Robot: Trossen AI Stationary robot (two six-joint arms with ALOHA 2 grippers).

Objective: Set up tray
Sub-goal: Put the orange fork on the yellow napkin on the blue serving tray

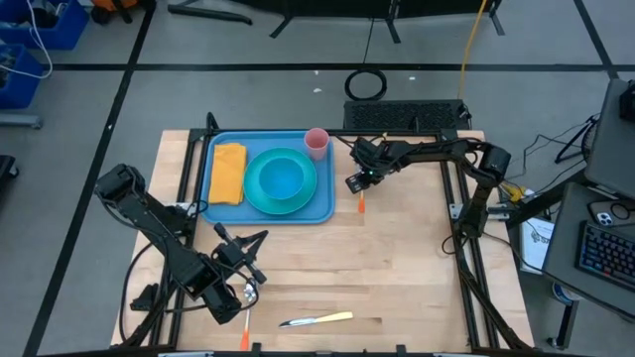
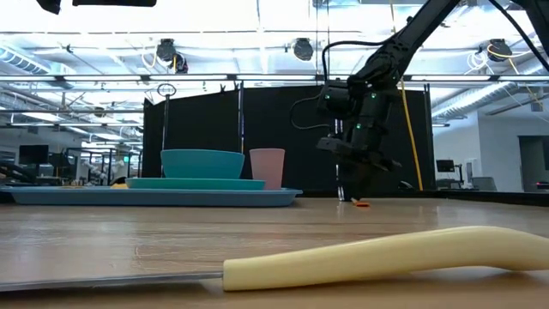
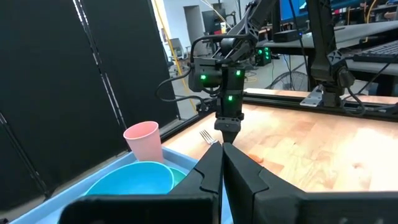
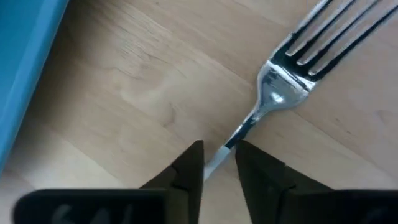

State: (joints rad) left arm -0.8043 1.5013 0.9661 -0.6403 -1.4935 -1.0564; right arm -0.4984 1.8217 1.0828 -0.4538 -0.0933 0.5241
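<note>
The fork (image 4: pixel 273 99) is being closed on at its neck by the right gripper (image 4: pixel 217 155) (fingers not yet tight on it); the tray (image 1: pixel 322 203) lies just left.

This is a robotics lab in a big industrial hall. Bright strip lights and exposed ducts (image 2: pixel 171 53) run under a high ceiling. A black curtain partition (image 2: pixel 214 137) stands behind the wooden workbench (image 1: pixel 397 268). Keyboards (image 1: pixel 603 253) and cables sit alongside, with blue storage bins (image 1: pixel 35 30) on the grey taped floor.
</note>
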